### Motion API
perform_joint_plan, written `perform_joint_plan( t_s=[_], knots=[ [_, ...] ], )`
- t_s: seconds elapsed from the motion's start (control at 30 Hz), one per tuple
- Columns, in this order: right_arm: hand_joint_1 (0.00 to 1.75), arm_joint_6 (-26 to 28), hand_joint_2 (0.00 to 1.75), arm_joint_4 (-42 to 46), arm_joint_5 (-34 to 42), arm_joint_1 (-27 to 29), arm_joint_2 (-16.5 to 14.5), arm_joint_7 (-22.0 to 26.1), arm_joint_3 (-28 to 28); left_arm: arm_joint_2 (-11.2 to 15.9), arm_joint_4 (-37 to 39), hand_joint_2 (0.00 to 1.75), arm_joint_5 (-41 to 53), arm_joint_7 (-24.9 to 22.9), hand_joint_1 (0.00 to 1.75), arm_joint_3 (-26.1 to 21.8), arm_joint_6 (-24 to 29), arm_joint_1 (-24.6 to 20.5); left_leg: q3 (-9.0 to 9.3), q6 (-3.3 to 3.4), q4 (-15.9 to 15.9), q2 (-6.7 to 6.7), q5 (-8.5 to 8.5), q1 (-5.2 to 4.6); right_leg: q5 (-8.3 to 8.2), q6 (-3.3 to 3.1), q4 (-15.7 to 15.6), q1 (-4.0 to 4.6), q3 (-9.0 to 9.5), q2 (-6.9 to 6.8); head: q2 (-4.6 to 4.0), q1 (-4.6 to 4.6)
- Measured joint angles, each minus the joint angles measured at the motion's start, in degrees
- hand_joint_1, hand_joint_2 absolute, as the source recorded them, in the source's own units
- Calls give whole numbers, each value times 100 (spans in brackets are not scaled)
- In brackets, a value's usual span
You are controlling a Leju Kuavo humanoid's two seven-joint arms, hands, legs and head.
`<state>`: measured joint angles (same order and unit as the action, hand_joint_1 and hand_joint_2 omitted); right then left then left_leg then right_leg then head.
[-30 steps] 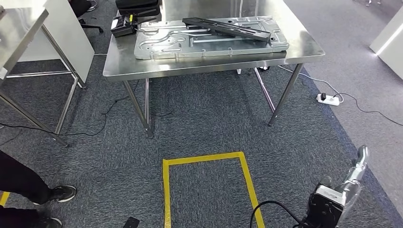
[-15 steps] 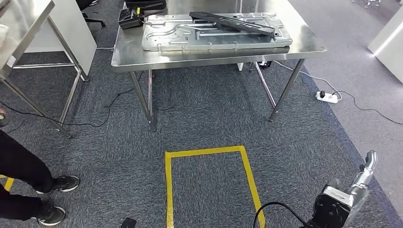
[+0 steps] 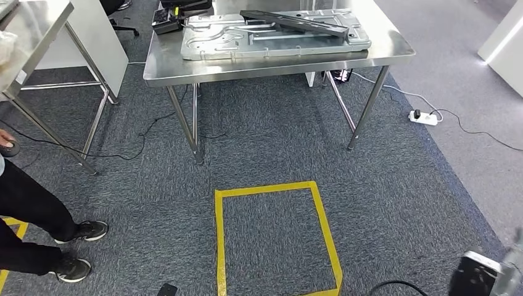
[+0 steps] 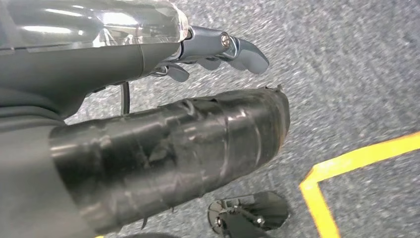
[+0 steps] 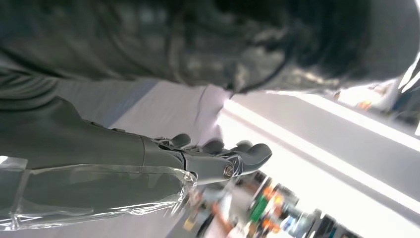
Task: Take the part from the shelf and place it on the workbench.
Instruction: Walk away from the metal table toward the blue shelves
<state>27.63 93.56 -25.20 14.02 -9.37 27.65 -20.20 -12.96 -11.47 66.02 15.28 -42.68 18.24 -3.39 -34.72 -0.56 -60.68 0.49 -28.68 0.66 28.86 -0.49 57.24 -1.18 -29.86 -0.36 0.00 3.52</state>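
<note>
The head camera has shifted, the right arm [image 3: 487, 279] sliding almost out of view, perhaps lowered.

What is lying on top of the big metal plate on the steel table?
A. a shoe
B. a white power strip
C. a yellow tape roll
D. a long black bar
D. In the head view a long black bar lies across the metal plate on the steel table.

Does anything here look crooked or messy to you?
Mildly. The long black bar lies slantwise across the embossed silver metal panel on the steel workbench rather than square to it. A white power strip and loose cables trail over the carpet beside the table. Nothing looks spilled or broken.
</note>
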Motion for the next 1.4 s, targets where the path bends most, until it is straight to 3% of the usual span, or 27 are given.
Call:
perform_joint_plan(
  t_s=[0.07,0.1,0.13,0.17,0.2,0.23,0.3,0.37,0.43,0.47,0.53,0.6,0.63,0.67,0.7,0.77,0.83,0.87,0.97,1.0,1.07,1.13,1.17,1.23,1.3,1.33,1.4],
  knots=[
    [0,-230,0,-222,-104,-95,-129,99,-491,-1,1,0,5,1,0,-21,4,-1,-201,-30,-641,-2,-538,8,-94,-63,4,13,-124,-14,-1,-3],
    [0,-313,0,-329,-148,-135,-190,130,-712,-1,2,0,9,1,0,-26,4,-1,-275,-39,-977,-2,-724,9,-141,-72,12,25,-193,-17,-1,-4],
    [0,-376,0,-432,-182,-168,-244,156,-914,-1,2,0,13,2,0,-29,5,-1,-289,-41,-1200,-2,-792,8,-186,-75,23,37,-265,-21,-1,-3],
    [0,-412,0,-518,-204,-197,-288,176,-1077,-1,2,0,16,2,0,-32,5,0,-214,-31,-1242,-2,-739,5,-229,-74,39,49,-337,-22,0,-4],
    [0,-444,0,-595,-222,-225,-329,189,-1217,-1,2,0,20,2,0,-33,5,-1,-34,-7,-1065,-4,-590,-2,-269,-71,58,61,-405,-20,0,-4],
    [0,-472,0,-660,-240,-252,-363,195,-1331,0,1,0,21,2,0,-34,5,-6,226,37,-720,-6,-419,-16,-306,-68,78,70,-463,-16,0,-4],
    [0,-553,0,-793,-283,-319,-432,192,-1532,10,0,0,26,4,0,-38,6,-24,763,142,113,-6,-264,-59,-377,-38,111,87,-549,-11,0,-3],
    [0,-683,0,-960,-305,-403,-470,208,-1719,18,-1,0,35,11,0,-44,7,-34,973,201,534,-6,-278,-101,-463,25,107,75,-588,-19,0,-2],
    [0,-805,0,-1138,-303,-489,-482,249,-1885,9,0,0,43,21,0,-53,7,-31,945,233,626,3,-191,-97,-536,97,77,57,-600,-22,0,-1],
    [0,-843,0,-1231,-307,-523,-488,278,-1957,1,1,0,43,28,0,-60,7,-33,923,263,671,10,-124,-83,-484,129,106,56,-621,-15,0,1],
    [0,-935,0,-1426,-323,-585,-494,343,-2085,-15,2,0,43,48,0,-72,7,-41,836,329,733,29,16,-50,-81,177,461,47,-744,11,0,4],
    [0,-1048,0,-1635,-348,-651,-496,407,-2209,-19,2,0,49,62,0,-82,6,-44,699,356,702,38,110,-53,422,223,1147,21,-926,27,0,6],
    [0,-1086,0,-1731,-359,-677,-496,427,-2264,-20,2,0,52,65,0,-90,6,-42,625,346,671,43,148,-50,521,250,1430,2,-970,26,0,6],
    [0,-1107,0,-1810,-371,-696,-497,439,-2309,-21,2,0,54,66,0,-98,5,-41,549,335,630,46,177,-44,491,276,1554,-21,-936,25,0,4],
    [0,-1120,0,-1872,-379,-712,-497,444,-2346,-21,2,0,56,68,0,-107,4,-40,473,320,577,47,196,-33,364,303,1465,-49,-797,24,-1,5],
    [0,-1140,0,-1984,-397,-762,-497,446,-2414,-22,2,0,57,72,0,-119,4,-40,320,268,441,45,206,-8,134,361,776,-99,-284,22,-1,5],
    [0,-1191,0,-2142,-415,-838,-494,449,-2501,-22,2,0,61,76,0,-129,5,-46,205,192,308,41,204,-7,136,341,200,-89,59,37,0,1],
    [0,-1217,0,-2249,-424,-874,-490,460,-2561,-23,2,0,63,77,0,-136,7,-48,173,153,271,38,211,-14,192,298,113,-71,86,46,0,-1],
    [0,-1253,0,-2608,-458,-955,-474,533,-2758,-25,2,0,68,76,0,-152,7,-38,125,48,202,25,201,5,152,111,103,-51,22,42,0,-1],
    [0,-1262,0,-2706,-468,-977,-469,554,-2805,-25,2,0,69,76,0,-155,7,-33,76,23,92,21,100,17,121,54,93,-51,1,37,-1,-1],
    [0,-1316,0,-2883,-483,-1020,-453,569,-2877,-25,2,0,74,76,0,-158,5,-30,-145,-6,-469,13,-310,26,61,-31,87,-40,-62,33,-1,-4],
    [0,-1410,0,-3115,-494,-1073,-414,562,-2970,-25,2,0,85,75,0,-161,1,-27,-382,-11,-1165,13,-666,25,18,-68,96,-5,-132,37,0,-4],
    [0,-1453,0,-3267,-501,-1101,-384,559,-3037,-25,2,0,96,75,0,-163,-2,-24,-407,0,-1324,13,-697,23,3,-73,104,15,-160,43,0,-4],
    [0,-1500,0,-3612,-524,-1167,-310,572,-3202,-25,2,0,118,74,0,-165,-7,-21,-163,61,-1019,4,-454,4,-13,-71,123,50,-194,72,0,-4],
    [0,-1473,0,-4129,-573,-1276,-218,621,-3417,-21,2,0,132,75,0,-168,-7,-22,289,182,-257,-75,-148,-32,-24,-57,135,74,-205,107,0,-3],
    [0,-1442,0,-4415,-601,-1333,-157,655,-3533,-20,2,0,136,75,0,-171,-7,-23,455,227,40,-118,-79,-51,-37,-36,136,73,-211,121,0,-3],
    [0,-1391,0,-4895,-639,-1398,-66,704,-3732,-17,2,0,140,75,0,-173,-6,-22,581,265,298,-160,-70,-82,-79,29,122,52,-230,141,0,-3]
  ],
)
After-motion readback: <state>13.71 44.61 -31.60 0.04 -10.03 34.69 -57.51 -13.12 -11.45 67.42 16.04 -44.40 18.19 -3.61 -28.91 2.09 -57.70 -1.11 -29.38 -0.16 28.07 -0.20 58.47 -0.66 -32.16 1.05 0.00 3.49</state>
